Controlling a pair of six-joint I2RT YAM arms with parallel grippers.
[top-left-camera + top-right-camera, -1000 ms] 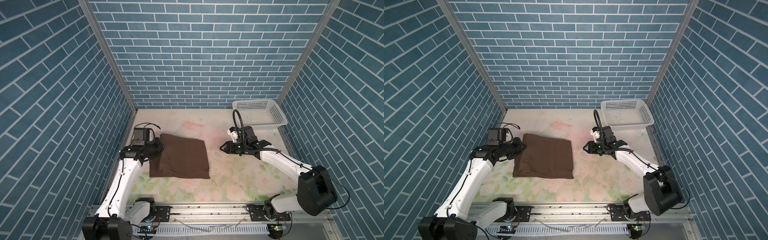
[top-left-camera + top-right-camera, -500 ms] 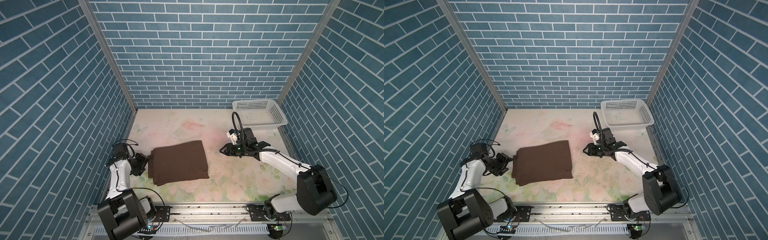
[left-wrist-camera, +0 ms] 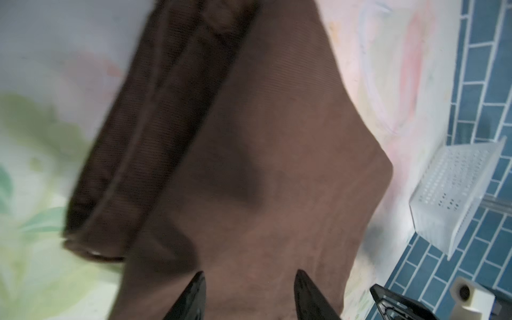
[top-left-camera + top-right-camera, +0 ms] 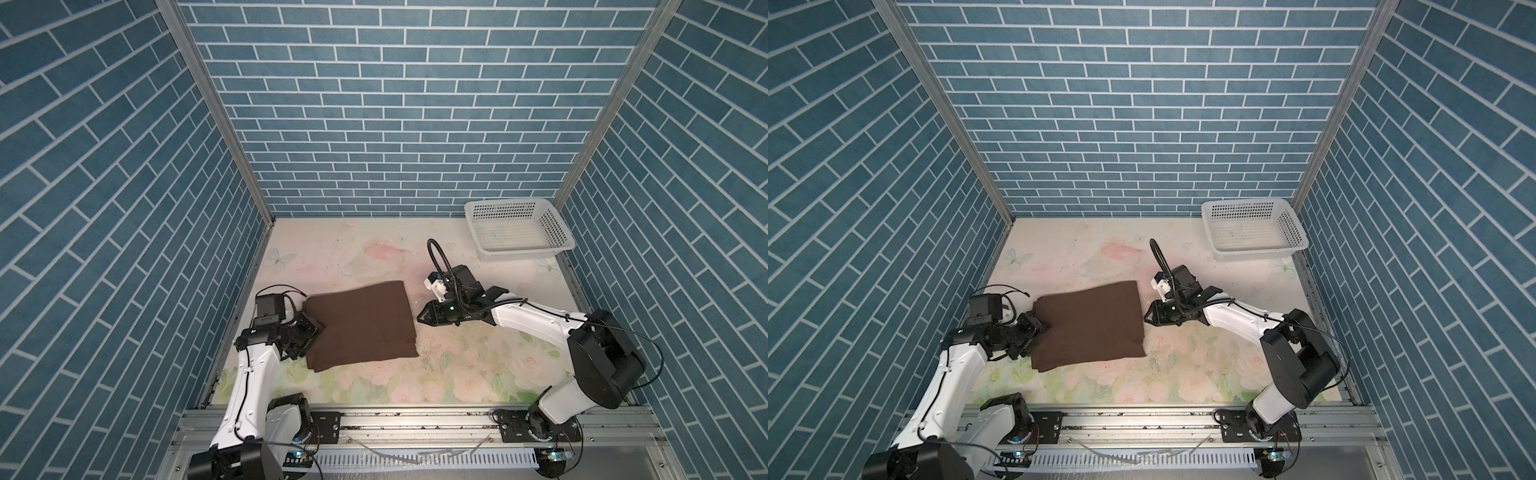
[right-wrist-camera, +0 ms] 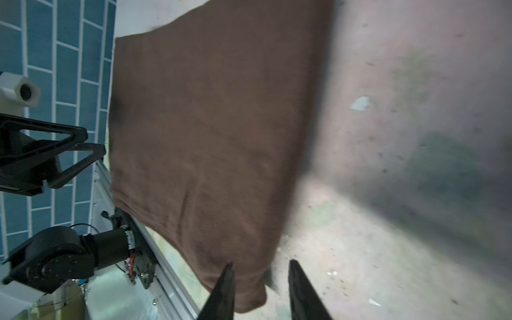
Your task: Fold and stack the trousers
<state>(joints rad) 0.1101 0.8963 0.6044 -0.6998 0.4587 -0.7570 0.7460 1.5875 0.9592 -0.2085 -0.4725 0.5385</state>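
Note:
The dark brown trousers (image 4: 361, 324) (image 4: 1088, 324) lie folded into a thick rectangle on the left half of the floral table, slightly skewed. My left gripper (image 4: 313, 331) (image 4: 1039, 329) sits at their left edge. In the left wrist view it (image 3: 249, 274) is open, fingertips spread over the top layer of the trousers (image 3: 277, 166), and nothing is pinched. My right gripper (image 4: 419, 318) (image 4: 1147, 319) hovers just off the right edge, apart from the cloth. In the right wrist view it (image 5: 261, 264) shows a narrow gap, with a corner of the trousers (image 5: 207, 124) just beyond one fingertip.
A white perforated basket (image 4: 519, 230) (image 4: 1252, 228) (image 3: 454, 188) stands at the back right corner with nothing in it. Blue brick walls close in three sides. A metal rail (image 4: 415, 419) runs along the table's front edge.
The left arm swung back to the front left, then returned to the trousers' left edge, and its jaws opened. The trousers shifted and turned slightly. The right jaws narrowed.

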